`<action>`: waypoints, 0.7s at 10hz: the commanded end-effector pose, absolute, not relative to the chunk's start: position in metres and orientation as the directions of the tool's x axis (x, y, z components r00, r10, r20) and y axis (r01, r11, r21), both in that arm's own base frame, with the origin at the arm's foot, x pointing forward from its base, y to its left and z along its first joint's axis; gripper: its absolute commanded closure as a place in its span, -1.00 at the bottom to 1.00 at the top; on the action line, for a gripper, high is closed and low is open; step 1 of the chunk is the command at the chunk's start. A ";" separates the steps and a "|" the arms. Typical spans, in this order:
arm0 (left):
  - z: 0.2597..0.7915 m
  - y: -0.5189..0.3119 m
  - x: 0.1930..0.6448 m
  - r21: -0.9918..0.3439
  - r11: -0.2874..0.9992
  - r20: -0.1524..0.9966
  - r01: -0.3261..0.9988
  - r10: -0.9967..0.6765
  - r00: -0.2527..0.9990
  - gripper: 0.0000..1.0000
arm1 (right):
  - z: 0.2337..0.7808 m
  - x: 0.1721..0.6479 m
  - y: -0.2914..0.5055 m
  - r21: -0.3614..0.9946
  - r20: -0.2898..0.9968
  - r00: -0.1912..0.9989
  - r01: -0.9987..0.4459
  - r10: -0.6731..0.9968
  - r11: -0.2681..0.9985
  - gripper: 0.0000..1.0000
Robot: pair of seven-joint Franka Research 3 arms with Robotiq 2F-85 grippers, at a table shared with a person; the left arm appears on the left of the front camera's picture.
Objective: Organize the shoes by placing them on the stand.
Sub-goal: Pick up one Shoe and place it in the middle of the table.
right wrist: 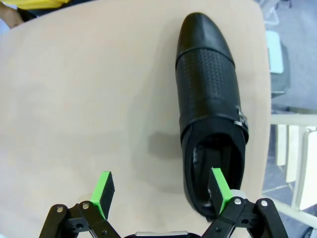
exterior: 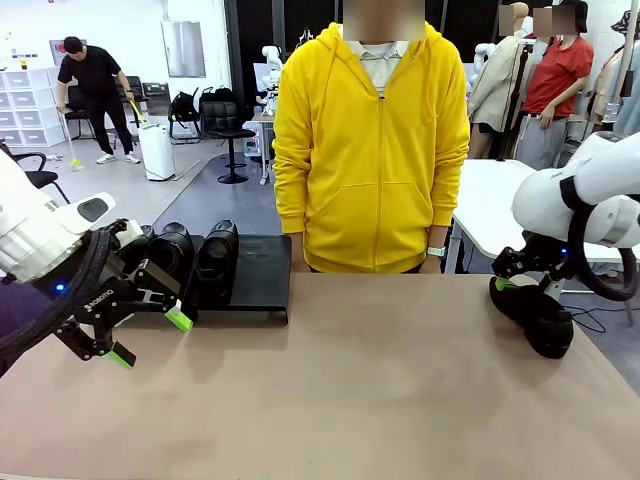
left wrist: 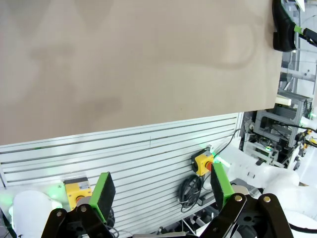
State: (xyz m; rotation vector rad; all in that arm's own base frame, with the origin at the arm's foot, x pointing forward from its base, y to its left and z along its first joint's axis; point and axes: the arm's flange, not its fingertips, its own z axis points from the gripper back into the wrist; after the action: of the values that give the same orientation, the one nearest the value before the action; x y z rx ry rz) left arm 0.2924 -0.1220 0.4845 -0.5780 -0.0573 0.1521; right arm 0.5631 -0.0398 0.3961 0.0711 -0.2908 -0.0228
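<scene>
The right gripper (right wrist: 161, 193) is spread wide above the table (right wrist: 89, 99), gripping nothing; one finger (right wrist: 219, 187) is seen over the heel opening of a lone black shoe (right wrist: 210, 94), toe pointing away; the left gripper (exterior: 150, 337), also released, is held just before the stand (exterior: 255, 275), where shoes (exterior: 215, 258) are seated.

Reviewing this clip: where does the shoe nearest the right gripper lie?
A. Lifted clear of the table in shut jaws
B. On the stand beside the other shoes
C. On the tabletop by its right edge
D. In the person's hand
C. The shoe lies flat on the table near its edge, and the right gripper is open over its heel end.
</scene>
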 end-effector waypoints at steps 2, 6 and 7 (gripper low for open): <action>0.485 -0.122 0.292 -0.545 0.828 0.007 -0.132 0.161 0.987 -1.00 | 0.387 0.597 -0.037 0.017 0.241 0.970 0.039 -0.042 0.999 -1.00; 0.485 -0.122 0.292 -0.545 0.828 0.007 -0.132 0.161 0.987 -1.00 | 0.370 0.617 -0.044 -0.007 0.190 0.981 0.025 -0.023 1.000 -1.00; 0.485 -0.122 0.292 -0.545 0.828 0.007 -0.132 0.161 0.987 -1.00 | 0.364 0.620 -0.046 -0.011 0.168 0.985 0.039 -0.036 0.999 -1.00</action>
State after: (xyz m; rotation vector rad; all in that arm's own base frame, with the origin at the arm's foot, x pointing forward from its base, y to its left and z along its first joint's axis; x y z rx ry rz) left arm 0.2923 -0.1220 0.4844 -0.5779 -0.0566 0.1522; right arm 0.6089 -0.0466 0.3613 0.0261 -0.2002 -0.0163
